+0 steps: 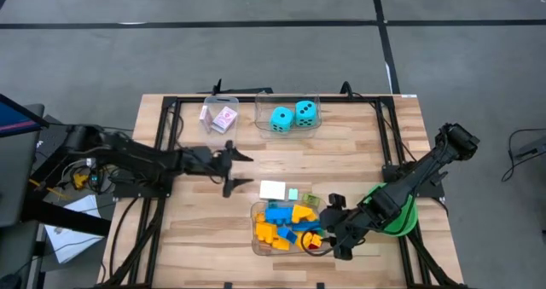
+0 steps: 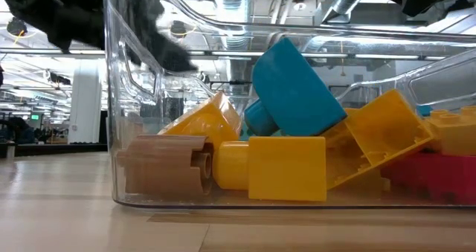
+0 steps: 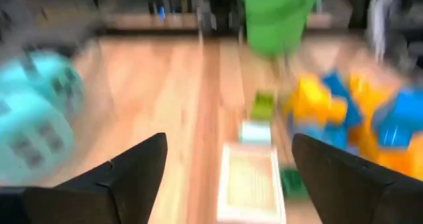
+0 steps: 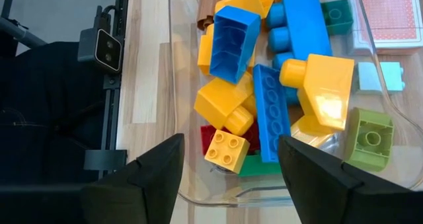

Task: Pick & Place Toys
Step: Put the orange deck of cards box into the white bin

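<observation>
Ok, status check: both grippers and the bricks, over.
Left gripper open, empty, mid-table. Right gripper open, empty, over the brick tub. Bricks piled in the tub; dice in the far tub. Nothing blocking.

A wooden table (image 1: 205, 229) is sitting under two dark arms. The left gripper (image 1: 238, 170), jaws spread and empty, is hovering mid-table. The right gripper (image 1: 334, 228) is hanging at a clear tub (image 1: 256, 238) of blue, yellow and orange bricks (image 1: 284, 222). Two cyan dice (image 1: 293, 116) are sitting in a tub at the far edge, beside pink-backed cards (image 1: 223, 118).
</observation>
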{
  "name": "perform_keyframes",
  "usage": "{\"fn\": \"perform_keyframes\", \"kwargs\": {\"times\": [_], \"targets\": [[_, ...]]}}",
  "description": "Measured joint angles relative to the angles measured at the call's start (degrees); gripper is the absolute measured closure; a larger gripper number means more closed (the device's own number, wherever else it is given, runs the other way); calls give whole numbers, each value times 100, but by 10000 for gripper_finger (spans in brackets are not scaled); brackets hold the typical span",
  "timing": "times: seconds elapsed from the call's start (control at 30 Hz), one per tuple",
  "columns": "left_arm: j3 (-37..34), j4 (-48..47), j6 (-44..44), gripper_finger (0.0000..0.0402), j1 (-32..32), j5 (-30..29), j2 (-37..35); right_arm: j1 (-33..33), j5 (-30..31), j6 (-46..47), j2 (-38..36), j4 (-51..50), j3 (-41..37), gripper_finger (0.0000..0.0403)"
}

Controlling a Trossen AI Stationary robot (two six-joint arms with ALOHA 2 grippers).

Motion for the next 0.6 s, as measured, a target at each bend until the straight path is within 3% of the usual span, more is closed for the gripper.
{"fn": "perform_keyframes", "kwargs": {"times": [0.13, 0.27, 0.43, 0.6], "targets": [[-2, 91, -16, 102, -1, -118, 839, 0, 1, 0, 0, 0, 0, 168], [-2, 368, -57, 149, 11, -473, 1558, 0, 1, 0, 0, 3, 0, 168], [0, 1398, -176, 250, 11, -259, 2228, 0, 1, 0, 0, 4, 0, 168], [192, 1452, -418, 378, 11, -169, 2827, 0, 1, 0, 0, 4, 0, 168]]}}
